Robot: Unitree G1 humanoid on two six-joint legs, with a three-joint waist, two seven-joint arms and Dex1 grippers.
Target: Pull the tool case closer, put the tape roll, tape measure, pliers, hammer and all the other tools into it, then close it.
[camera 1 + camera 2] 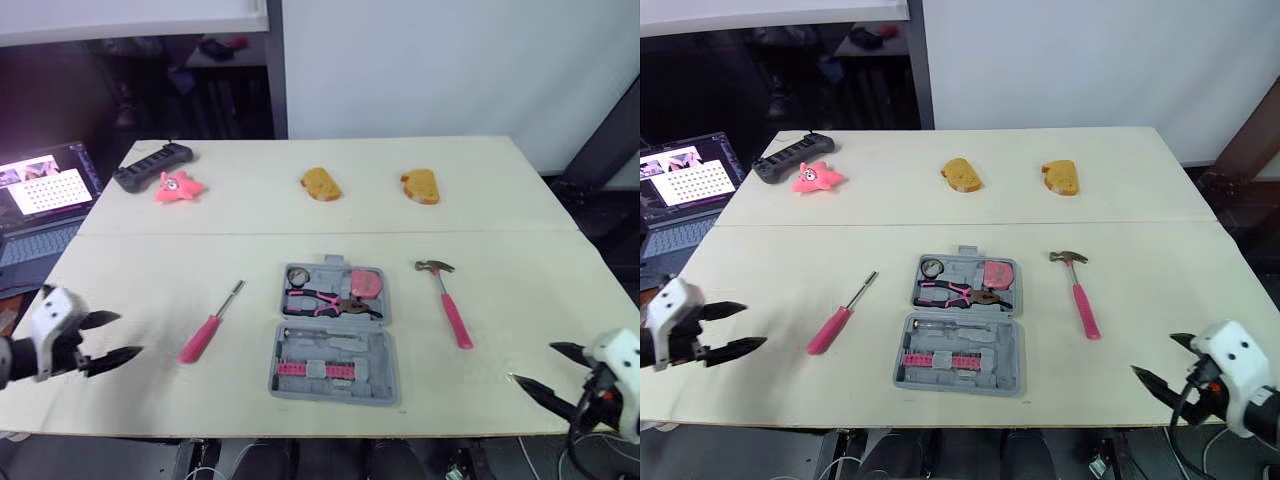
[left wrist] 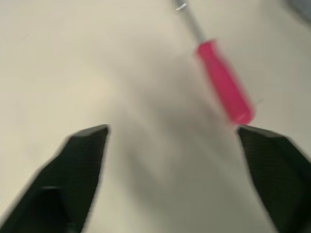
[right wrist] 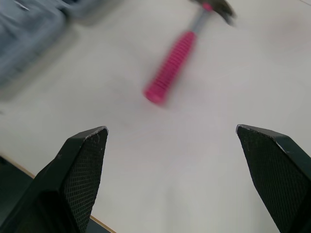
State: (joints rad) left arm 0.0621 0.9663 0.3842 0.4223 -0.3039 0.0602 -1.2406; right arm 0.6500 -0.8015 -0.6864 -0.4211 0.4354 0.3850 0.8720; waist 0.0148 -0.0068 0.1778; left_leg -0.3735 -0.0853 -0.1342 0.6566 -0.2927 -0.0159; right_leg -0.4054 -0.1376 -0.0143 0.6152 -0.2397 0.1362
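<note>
The grey tool case (image 1: 333,335) lies open near the table's front middle. Pink pliers (image 1: 330,303), a tape roll (image 1: 297,275) and a pink tape measure (image 1: 366,283) sit in its far half; pink bits fill the near half. A pink-handled screwdriver (image 1: 209,325) lies to the case's left, a pink-handled hammer (image 1: 447,300) to its right. My left gripper (image 1: 112,338) hovers open at the front left edge, short of the screwdriver (image 2: 221,80). Over the front right corner my right gripper (image 1: 545,372) is open, near the hammer (image 3: 182,58).
At the back of the table (image 1: 520,210) lie two bread-like pieces (image 1: 321,184) (image 1: 421,186), a pink toy (image 1: 176,187) and a black controller-like bar (image 1: 152,165). A lit laptop (image 1: 45,200) stands off the table's left side.
</note>
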